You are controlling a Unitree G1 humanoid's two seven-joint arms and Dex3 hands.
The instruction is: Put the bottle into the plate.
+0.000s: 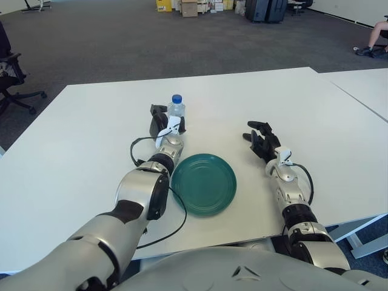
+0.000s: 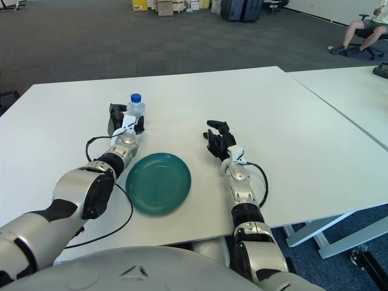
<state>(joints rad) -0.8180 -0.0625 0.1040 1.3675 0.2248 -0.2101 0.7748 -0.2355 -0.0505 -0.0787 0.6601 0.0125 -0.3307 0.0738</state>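
Observation:
A small clear bottle (image 1: 176, 109) with a blue cap stands upright behind the left rim of the green plate (image 1: 204, 183) on the white table (image 1: 79, 151). My left hand (image 1: 165, 120) is at the bottle, its dark fingers wrapped around the lower body, so only the top of the bottle shows. Whether the base touches the table is hidden by the hand. My right hand (image 1: 262, 140) shows to the right of the plate, fingers relaxed and holding nothing.
A black cable (image 1: 134, 151) loops beside my left forearm. A second white table (image 1: 364, 91) adjoins on the right. Beyond the table lies dark carpet with an office chair (image 1: 12, 79) at far left and boxes (image 1: 188, 7) at the back.

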